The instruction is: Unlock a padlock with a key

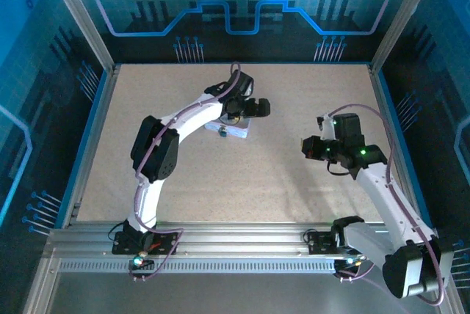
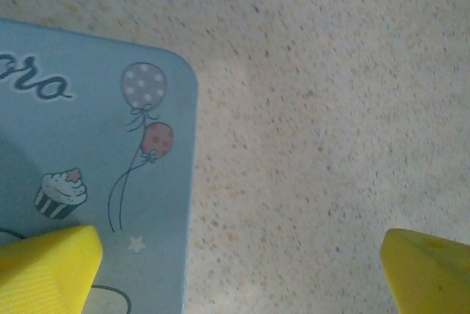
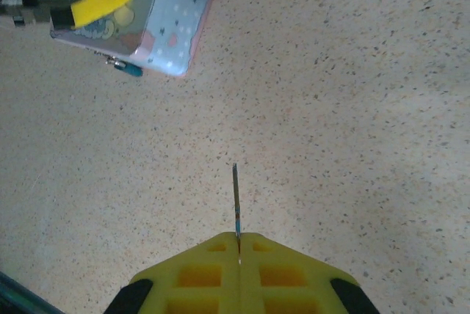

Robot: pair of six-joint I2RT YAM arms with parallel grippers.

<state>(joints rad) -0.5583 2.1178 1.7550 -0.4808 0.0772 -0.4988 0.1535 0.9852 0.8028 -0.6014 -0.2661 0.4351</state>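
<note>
Yellow fingers (image 3: 198, 270) of the right gripper (image 3: 239, 244) are pressed together on the key (image 3: 236, 196), a thin sliver that sticks straight out ahead over the bare table (image 3: 330, 108). Well apart from it, up at the near edge of the tin box (image 3: 172, 24), hangs a small dark teal piece that is probably the padlock (image 3: 129, 68), though it is too small to be sure. The left gripper (image 2: 235, 270) has its fingers spread wide, one above the box lid and one above the table, gripping nothing. Since the key is pinched only by its end, it could twist or slip on meeting the keyhole. With the box unheld, a push could slide the box and the lock away.
</note>
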